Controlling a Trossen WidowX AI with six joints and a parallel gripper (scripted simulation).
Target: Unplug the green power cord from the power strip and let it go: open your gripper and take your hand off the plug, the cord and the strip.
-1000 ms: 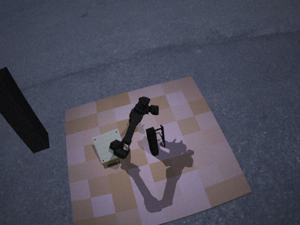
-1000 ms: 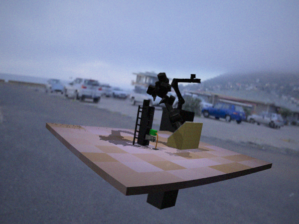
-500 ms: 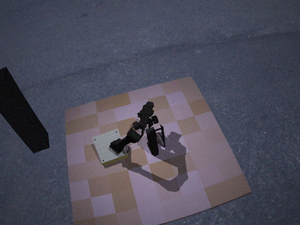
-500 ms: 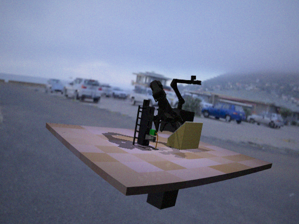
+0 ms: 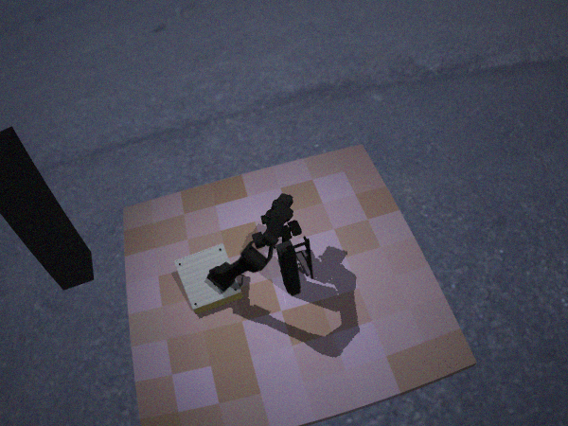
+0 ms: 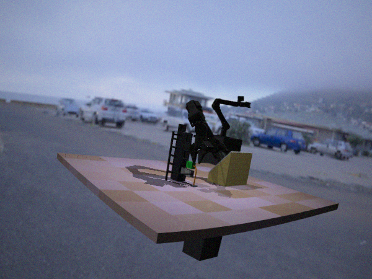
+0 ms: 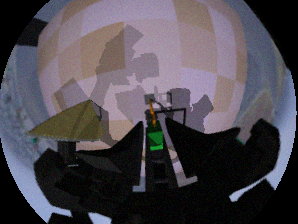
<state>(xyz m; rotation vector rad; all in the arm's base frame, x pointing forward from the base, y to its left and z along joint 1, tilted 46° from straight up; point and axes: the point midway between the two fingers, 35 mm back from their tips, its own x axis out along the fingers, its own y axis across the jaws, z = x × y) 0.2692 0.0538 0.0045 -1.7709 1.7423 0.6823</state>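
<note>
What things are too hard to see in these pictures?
- Whether the gripper touches the green plug: in the wrist view it is too blurry and dark to tell.
- The plug's prongs and the sockets of the power strip: in the exterior view they are too small and the arm crowds them.
- The plug in the top view: it is lost among the dark arm and strip.
- Where the cord ends: in the exterior view it is too thin.

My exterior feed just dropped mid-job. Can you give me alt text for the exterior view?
The black arm bends down over the checkered table, its gripper partly open right above the green plug, which sits against the upright black power strip. A thin orange-looking cord drops from the plug to the table, beside a yellow wedge block.
</note>
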